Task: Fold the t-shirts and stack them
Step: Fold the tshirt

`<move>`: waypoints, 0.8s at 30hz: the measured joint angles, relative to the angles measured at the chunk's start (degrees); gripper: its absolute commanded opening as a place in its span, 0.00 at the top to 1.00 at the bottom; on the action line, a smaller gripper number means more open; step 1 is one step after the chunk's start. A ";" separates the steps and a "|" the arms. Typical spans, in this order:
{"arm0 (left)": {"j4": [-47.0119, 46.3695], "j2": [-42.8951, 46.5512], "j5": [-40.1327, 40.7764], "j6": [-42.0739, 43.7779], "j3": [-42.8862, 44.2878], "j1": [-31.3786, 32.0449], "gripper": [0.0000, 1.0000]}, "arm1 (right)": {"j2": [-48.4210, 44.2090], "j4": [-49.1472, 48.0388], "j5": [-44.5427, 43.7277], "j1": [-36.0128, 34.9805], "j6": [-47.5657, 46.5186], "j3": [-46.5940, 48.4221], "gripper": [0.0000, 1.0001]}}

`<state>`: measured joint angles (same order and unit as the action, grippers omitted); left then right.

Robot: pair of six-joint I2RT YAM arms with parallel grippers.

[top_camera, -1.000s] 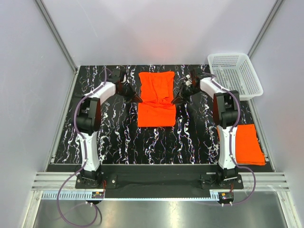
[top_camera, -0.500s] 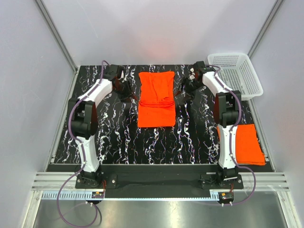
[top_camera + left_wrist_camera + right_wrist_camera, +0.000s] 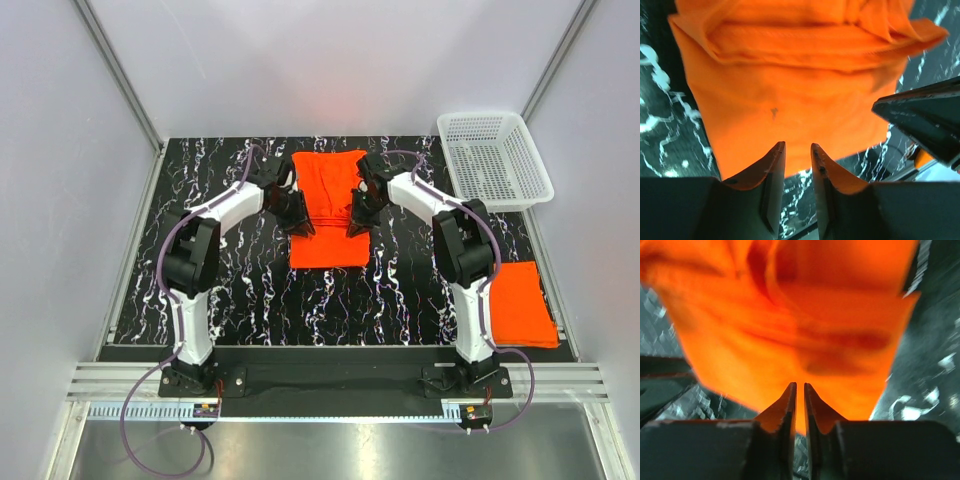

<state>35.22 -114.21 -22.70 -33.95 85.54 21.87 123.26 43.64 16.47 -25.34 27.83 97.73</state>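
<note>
The left gripper [image 3: 300, 222] stands at the left long edge of the bright orange short-sleeved thin-cloth t-shirt [image 3: 330, 250]. This shirt lies mid-way across the black white-veined tabletop [image 3: 240, 285], long axis running away from the arm bases. The jaws are narrowly apart, with no cloth seen between them. The right gripper [image 3: 357, 222] stands directly opposite at the right long edge, equally near, its jaws almost together; the blurred wrist view does not show whether cloth is pinched. A second, folded orange t-shirt [image 3: 525, 305] lies well apart at the near right corner.
</note>
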 measured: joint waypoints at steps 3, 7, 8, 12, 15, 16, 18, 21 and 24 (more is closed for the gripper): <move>-0.52 -1.53 -0.02 -0.63 0.61 -0.46 0.69 | 2.58 -0.79 -1.53 0.94 0.00 1.81 0.89; -1.18 -1.68 -0.02 -1.05 0.61 -0.83 0.69 | 5.14 -1.60 -3.34 2.03 0.00 3.43 0.89; -1.46 -1.68 -0.04 -1.05 0.50 -0.83 0.70 | 5.55 -1.64 -3.58 2.12 -0.02 3.74 0.89; -2.58 -1.68 -0.07 -1.05 -0.87 -0.81 0.70 | 6.97 -1.60 -4.57 2.10 -0.55 5.84 0.89; -2.38 -1.68 -0.02 -1.01 -1.66 -0.79 0.69 | 8.07 -1.86 -5.70 2.10 -0.98 8.59 0.87; -2.36 -1.68 0.00 -1.01 -1.66 -0.79 0.69 | 8.37 -1.77 -6.34 2.10 -1.07 9.57 0.87; -2.40 -1.66 0.04 -0.98 -1.66 -0.81 0.69 | 9.14 -1.86 -7.34 2.25 -1.07 11.82 0.86; -2.34 -1.66 0.20 -0.98 -1.55 -0.81 0.69 | 10.43 -1.88 -8.76 2.56 -1.03 15.23 0.85; -2.12 -1.66 0.20 -0.96 -0.55 -0.81 0.69 | 11.87 -1.75 -9.40 3.50 -0.72 18.95 0.82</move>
<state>33.10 -115.87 -22.50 -34.92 84.99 21.06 135.13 41.89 7.07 -21.85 27.11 116.68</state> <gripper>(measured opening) 0.308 0.164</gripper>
